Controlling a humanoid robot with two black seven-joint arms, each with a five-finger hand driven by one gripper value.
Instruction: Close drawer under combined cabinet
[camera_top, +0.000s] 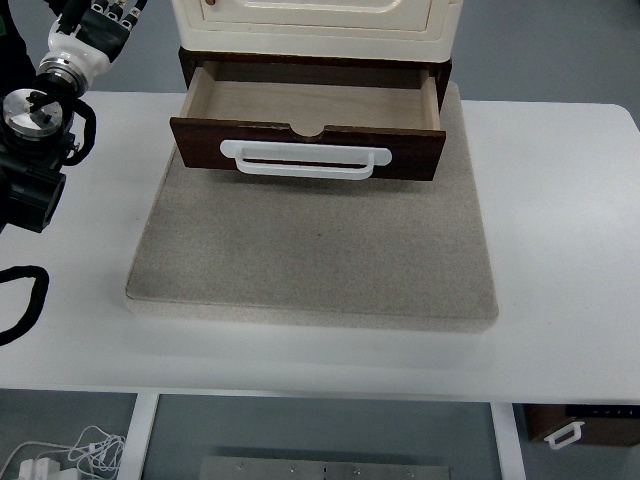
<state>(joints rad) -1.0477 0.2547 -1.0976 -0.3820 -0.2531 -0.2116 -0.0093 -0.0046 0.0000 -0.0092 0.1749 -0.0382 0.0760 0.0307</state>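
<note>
A dark brown drawer (200, 145) with a white handle (305, 160) stands pulled out from under the cream cabinet (310, 20). Its pale wooden inside (310, 105) is empty. My left arm comes in at the upper left, and its hand (90, 25) sits at the top edge, left of the cabinet and apart from the drawer. The picture's edge cuts the hand off. The right arm does not show.
The cabinet stands on a grey stone-like slab (310, 250) on a white table (560, 200). A black cable loop (25, 300) lies at the left edge. Below the table are white cables (70, 450) and a brown piece with a white handle (580, 425).
</note>
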